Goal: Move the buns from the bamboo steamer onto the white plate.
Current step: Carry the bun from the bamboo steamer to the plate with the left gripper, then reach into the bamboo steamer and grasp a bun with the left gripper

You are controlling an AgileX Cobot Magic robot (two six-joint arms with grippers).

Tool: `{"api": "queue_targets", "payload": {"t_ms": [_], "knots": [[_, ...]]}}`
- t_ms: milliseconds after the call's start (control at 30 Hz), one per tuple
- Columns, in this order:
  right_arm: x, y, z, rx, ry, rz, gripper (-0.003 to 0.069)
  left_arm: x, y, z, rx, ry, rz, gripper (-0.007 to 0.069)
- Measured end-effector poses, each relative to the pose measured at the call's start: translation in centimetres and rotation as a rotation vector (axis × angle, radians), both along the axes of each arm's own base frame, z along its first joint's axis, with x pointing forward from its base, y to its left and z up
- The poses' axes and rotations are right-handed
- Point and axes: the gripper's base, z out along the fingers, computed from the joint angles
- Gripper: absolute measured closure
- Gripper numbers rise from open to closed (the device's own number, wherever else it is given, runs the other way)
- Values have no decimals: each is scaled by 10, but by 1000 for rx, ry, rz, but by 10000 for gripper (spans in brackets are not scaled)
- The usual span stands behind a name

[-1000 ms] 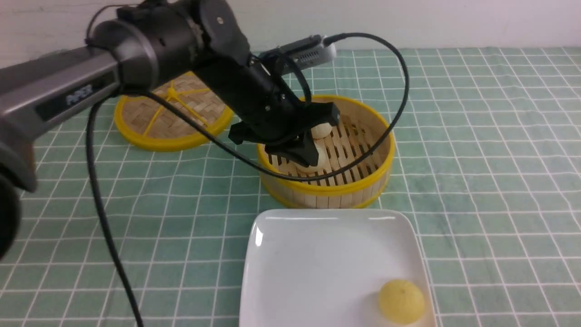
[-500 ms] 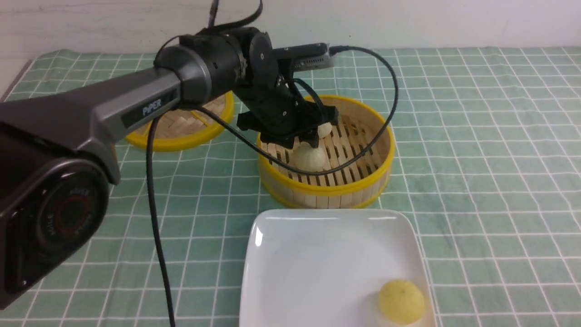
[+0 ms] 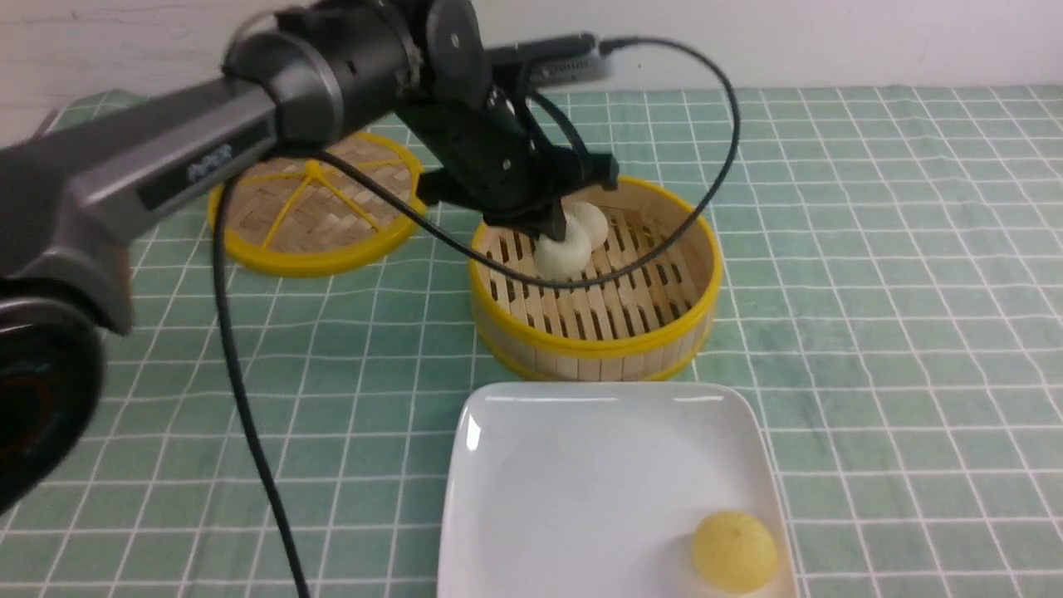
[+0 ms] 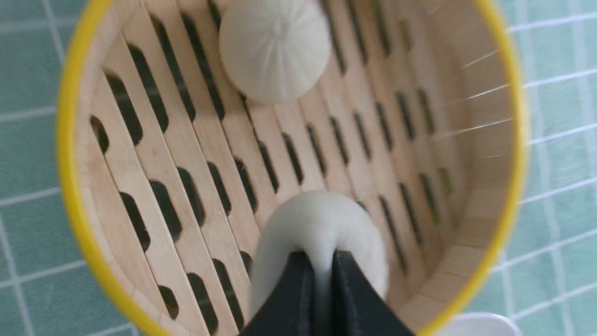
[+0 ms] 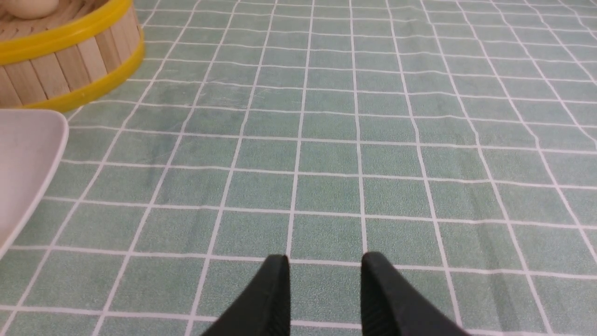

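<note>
The left fingers are nearly together, pinching a fold of 1 pale bun over the bamboo steamer; 1 other bun lies inside. Both look light, soft and easily dented: grip the top pleats gently.

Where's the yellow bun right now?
In the front view, the yellow bun sits toward the robot's right on the white plate, in its near part, close to the plate's right-hand rim.
</note>
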Motion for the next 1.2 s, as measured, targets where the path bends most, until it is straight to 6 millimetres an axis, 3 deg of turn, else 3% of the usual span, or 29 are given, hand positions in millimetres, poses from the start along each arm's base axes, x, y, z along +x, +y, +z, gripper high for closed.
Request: {"api": "queue_targets", "payload": {"t_ms": [33,100,133,200,267,300,433,500,600,800,900,1000,1133,1200], "knots": [[0,0,0,0,0,0,419,-4,2,9,-4,-15,-3,596],[0,0,0,0,0,0,419,-33,18,54,11,-45,-41,597],[0,0,0,0,0,0,419,-36,19,57,14,-43,-45,597],[0,0,0,0,0,0,419,-64,32,74,73,21,-101,597],[0,0,0,0,0,0,419,-77,34,73,106,61,-132,597],[0,0,0,0,0,0,419,-89,31,60,153,110,-183,597],[0,0,0,0,0,0,419,-106,14,15,215,186,-268,597],[0,0,0,0,0,0,419,-111,-4,-21,211,164,-294,594],[0,0,0,0,0,0,419,-110,-19,-58,196,127,-293,590],[0,0,0,0,0,0,419,-96,-31,-112,177,170,-194,527],[0,0,0,0,0,0,419,-94,-33,-124,182,197,-172,454],[0,0,0,0,0,0,419,-93,-34,-118,186,216,-172,361],[0,0,0,1,0,0,419,-88,-39,-96,189,199,-189,264],[0,0,0,1,0,0,419,-81,-44,-70,162,151,-194,219]]}}
